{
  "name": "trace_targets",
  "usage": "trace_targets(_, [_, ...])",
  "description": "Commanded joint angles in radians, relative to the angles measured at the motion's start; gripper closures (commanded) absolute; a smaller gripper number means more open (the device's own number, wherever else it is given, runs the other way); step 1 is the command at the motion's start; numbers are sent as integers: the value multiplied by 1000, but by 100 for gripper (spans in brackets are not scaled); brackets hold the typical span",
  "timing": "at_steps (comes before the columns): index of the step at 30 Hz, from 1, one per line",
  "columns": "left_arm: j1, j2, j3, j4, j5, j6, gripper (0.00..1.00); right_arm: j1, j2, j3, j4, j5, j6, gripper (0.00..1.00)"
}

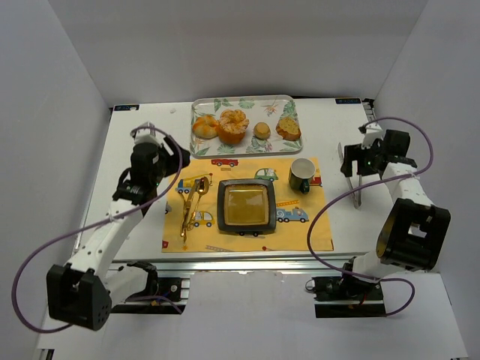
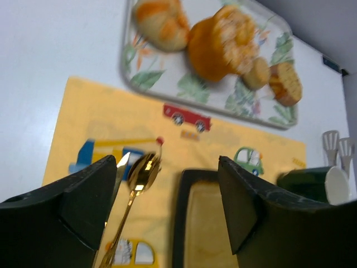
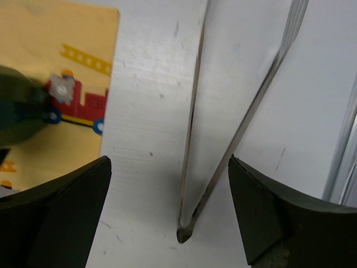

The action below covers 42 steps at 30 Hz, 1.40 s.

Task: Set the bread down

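The bread (image 1: 233,126) lies on the far tray (image 1: 244,105). Left gripper (image 2: 167,195): jaws released above the spoon (image 2: 140,172). Right gripper (image 3: 170,190): jaws released, straddling the tongs (image 3: 184,230).

Golden bread pieces (image 1: 232,126), lying on floral tray (image 1: 247,106)

left gripper (image 2: 167,187): hanging over placemat (image 2: 78,123), jaws spread wide | gold spoon (image 2: 139,176): lying near placemat's left edge, beside black plate (image 2: 179,223) | breads (image 2: 223,44): sitting on floral tray (image 2: 146,79)

Green mug (image 1: 302,175) and gold spoon (image 1: 187,214) rest on a yellow car-print mat (image 1: 300,232) atop the white worktop (image 1: 337,127).
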Motion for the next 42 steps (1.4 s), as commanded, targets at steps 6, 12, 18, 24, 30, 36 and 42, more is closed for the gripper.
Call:
trace_targets(6, [3,-272,-244,-65,-78,-134,15,-5,65,-103,107,281,-28,11])
trace_targets(12, [3,-288,-258,-80,-87,-136,14,-5,174,-110,162,219,-19,13])
trace_targets(18, [3,-277,-241,-92,-90,-120,14,-6,322,-10,153,180,6,22])
trace_targets(24, [3,-289,-243,-103,-104,-129,14,-12,353,22,129,136,-23,55])
trace_targets(30, [3,-292,-241,-103,-104,-137,14,3,251,102,66,-8,-118,87])
trace_targets(36, [3,-262,-217,-100,-96,-125,14,138,212,274,-57,-51,-249,73])
trace_targets(42, [3,-237,-209,-85,-88,-126,14,280,273,455,-95,-38,-293,67])
